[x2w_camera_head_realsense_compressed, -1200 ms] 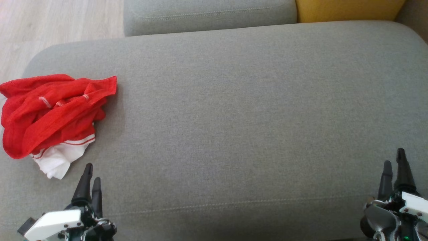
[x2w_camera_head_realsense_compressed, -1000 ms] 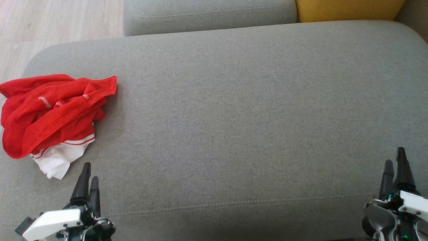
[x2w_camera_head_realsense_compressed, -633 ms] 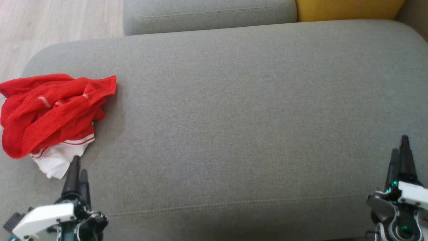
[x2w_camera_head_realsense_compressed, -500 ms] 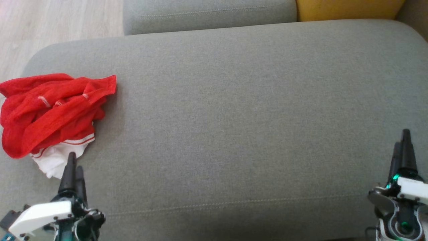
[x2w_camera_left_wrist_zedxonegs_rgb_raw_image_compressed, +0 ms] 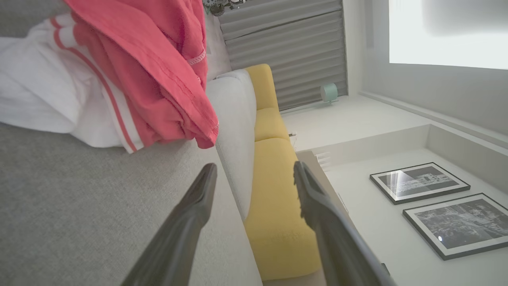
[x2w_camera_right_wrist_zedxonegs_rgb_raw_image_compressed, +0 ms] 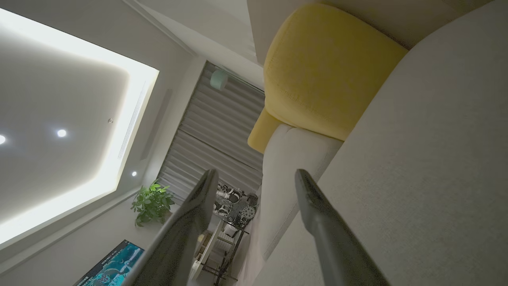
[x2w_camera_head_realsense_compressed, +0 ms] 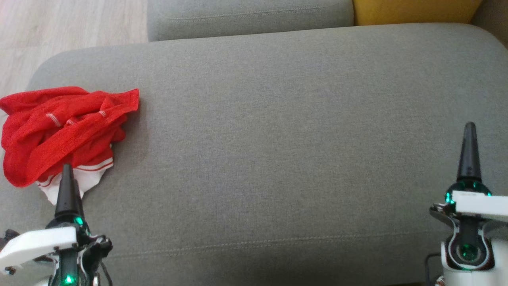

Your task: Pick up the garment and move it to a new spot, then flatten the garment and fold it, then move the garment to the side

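Both pincers have advanced up the head view and rolled, so each now shows as one dark finger edge-on. Left pincer (x2w_camera_head_realsense_compressed: 67, 171) hangs open with nothing between its spread fingers. Its tip is over the white hem of the crumpled red and white fabric garment (x2w_camera_head_realsense_compressed: 59, 127), held well above it. That garment lies at the left end of the grey fabric sofa seat (x2w_camera_head_realsense_compressed: 278, 139). Right pincer (x2w_camera_head_realsense_compressed: 470, 131), also open and empty, hovers over the seat's right end.
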You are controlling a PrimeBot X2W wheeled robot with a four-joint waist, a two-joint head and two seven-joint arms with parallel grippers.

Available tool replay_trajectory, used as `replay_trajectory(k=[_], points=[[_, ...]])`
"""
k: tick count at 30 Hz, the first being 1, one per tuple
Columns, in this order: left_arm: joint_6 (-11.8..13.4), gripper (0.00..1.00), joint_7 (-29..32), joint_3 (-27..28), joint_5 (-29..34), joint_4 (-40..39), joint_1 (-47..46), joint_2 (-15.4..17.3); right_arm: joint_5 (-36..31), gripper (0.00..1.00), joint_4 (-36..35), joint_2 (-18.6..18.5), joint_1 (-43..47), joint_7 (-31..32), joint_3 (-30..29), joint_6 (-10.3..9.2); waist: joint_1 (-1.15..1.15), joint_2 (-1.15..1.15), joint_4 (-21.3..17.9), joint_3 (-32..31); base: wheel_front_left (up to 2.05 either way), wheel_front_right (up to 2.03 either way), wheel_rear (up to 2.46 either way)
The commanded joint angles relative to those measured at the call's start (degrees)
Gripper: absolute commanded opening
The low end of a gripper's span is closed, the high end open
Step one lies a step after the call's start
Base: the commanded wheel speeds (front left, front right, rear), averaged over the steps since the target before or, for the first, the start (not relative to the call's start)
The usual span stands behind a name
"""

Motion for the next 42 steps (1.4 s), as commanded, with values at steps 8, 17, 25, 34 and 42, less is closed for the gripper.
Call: replay_trajectory(k=[8,17,25,34,42], points=[[-0.05,1.00,-1.92,1.11,7.85,-6.37,-3.30,0.80,-10.44,1.00,-3.46,-0.73,-4.40,-1.90,3.53,0.26,-0.01,0.00,0.05,0.07,0.00,0.00,0.00],[0.67,1.00,-3.26,-1.55,17.81,-11.10,-2.99,0.85,-20.30,1.00,-3.98,-1.54,-5.38,-3.24,6.68,0.28,-0.01,0.00,-0.05,0.41,0.00,0.00,0.00],[2.12,1.00,-4.59,-5.11,28.38,-13.29,-2.43,0.90,-28.89,1.00,-2.74,-1.71,-5.91,-4.57,9.00,0.30,-0.01,0.00,-0.20,0.51,0.00,0.00,0.00],[3.98,1.00,-6.27,-10.05,44.74,-13.50,-1.87,0.97,-39.17,1.00,-0.07,-1.32,-6.55,-6.24,11.11,0.32,-0.01,0.00,-0.17,0.98,0.00,0.00,0.00],[7.81,1.00,-7.61,-14.05,54.24,-12.90,-1.92,3.04,-47.44,1.00,1.48,-1.00,-7.45,-7.58,12.42,0.34,-0.01,0.00,-0.20,1.33,0.00,0.00,0.00]])
